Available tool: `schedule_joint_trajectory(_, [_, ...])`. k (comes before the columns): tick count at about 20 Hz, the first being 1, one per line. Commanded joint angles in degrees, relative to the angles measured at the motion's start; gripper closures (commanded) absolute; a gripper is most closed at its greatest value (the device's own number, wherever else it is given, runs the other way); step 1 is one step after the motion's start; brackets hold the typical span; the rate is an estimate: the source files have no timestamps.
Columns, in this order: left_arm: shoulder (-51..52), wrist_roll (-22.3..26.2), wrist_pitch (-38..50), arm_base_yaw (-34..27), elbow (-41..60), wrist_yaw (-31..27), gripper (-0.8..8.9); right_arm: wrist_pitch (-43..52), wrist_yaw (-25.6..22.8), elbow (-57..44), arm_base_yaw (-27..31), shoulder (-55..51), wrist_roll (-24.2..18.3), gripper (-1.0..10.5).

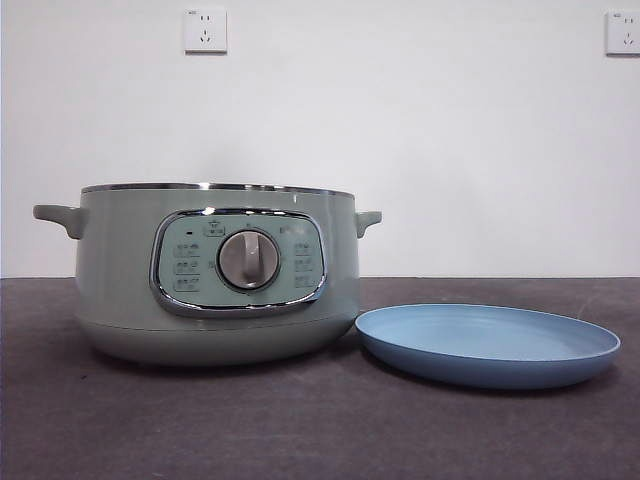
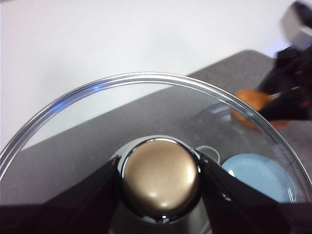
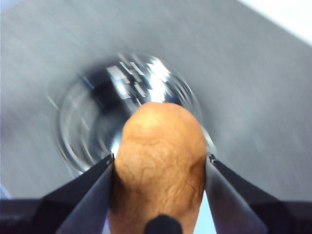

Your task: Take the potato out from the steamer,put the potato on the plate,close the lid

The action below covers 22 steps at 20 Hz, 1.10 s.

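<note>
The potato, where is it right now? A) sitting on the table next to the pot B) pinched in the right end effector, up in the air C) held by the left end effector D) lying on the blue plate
B: the right end effector is shut on the potato, with the steamer blurred below it; the plate holds nothing, and the left end effector grips the lid by its knob.

lab bench | bare white wall point(image 1: 420, 130) | wall sockets point(image 1: 205, 30)
</note>
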<state>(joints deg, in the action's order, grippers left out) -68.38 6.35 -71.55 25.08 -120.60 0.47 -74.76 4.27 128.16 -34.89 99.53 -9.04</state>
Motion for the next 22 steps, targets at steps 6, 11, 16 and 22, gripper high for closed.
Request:
schedule_joint_trajectory(6, [-8.4,1.5,6.7,0.0,-0.4,7.2,8.22,-3.9,-0.1,-0.4,9.5,1.1,5.9,9.6])
schedule_joint_trajectory(11, [-12.0,2.7,7.4,0.0,-0.4,7.6,8.22,-4.0,-0.1,-4.9,11.0,1.1,6.2,9.6])
schedule_joint_trajectory(16, [-12.9,2.8,8.6,0.0,-0.4,7.6,8.22,0.3,-0.1,-19.7,11.3,1.1,6.3,9.6])
schedule_joint_trajectory(22, [-12.9,2.8,8.9,0.0,-0.4,7.6,8.22,17.7,0.2,-41.5,11.3,1.1,8.3,9.6])
